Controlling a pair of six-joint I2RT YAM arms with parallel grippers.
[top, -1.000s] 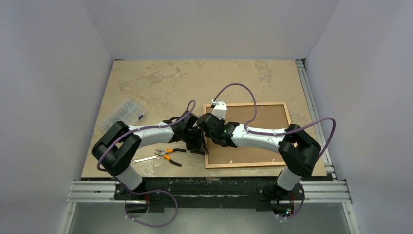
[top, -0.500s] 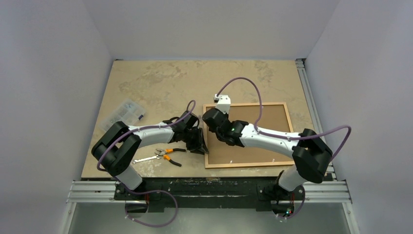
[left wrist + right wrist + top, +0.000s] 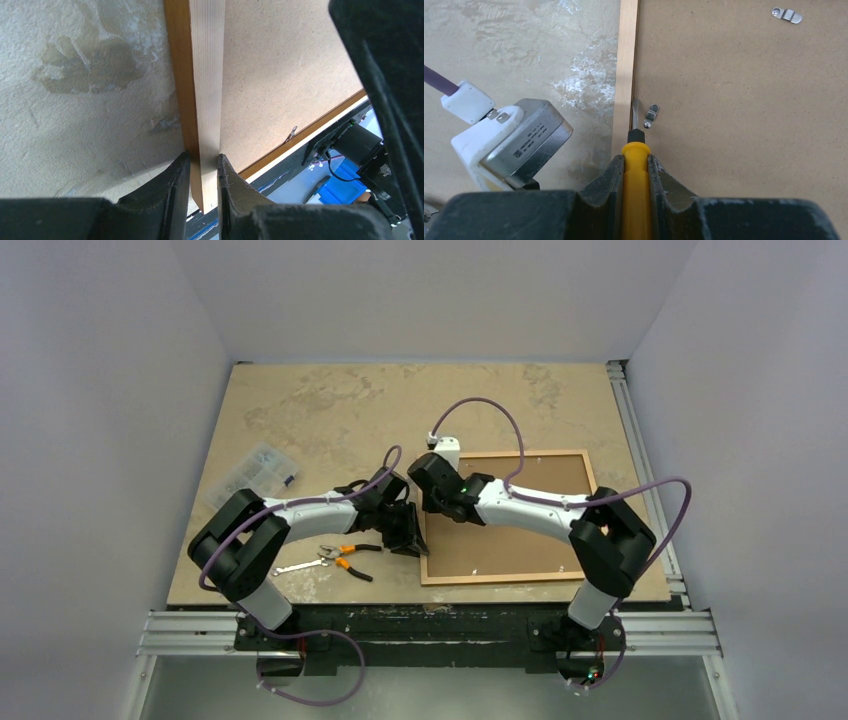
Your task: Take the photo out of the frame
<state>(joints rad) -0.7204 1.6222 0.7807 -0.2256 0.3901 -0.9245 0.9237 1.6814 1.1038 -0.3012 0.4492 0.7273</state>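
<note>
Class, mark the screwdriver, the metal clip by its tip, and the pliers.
screwdriver (image 3: pixel 636 155): right wrist view, on the yellow handle.
metal clip (image 3: pixel 651 116): right wrist view, on its middle.
pliers (image 3: pixel 344 563): top external view, on an orange grip.

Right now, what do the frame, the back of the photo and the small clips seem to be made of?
The frame looks like wood: straight grain on a pale bare face, orange-brown stain on its side. The photo shows a matte brown, faintly speckled back, probably hardboard. The clip beside the screwdriver tip is shiny grey, apparently metal.
</note>
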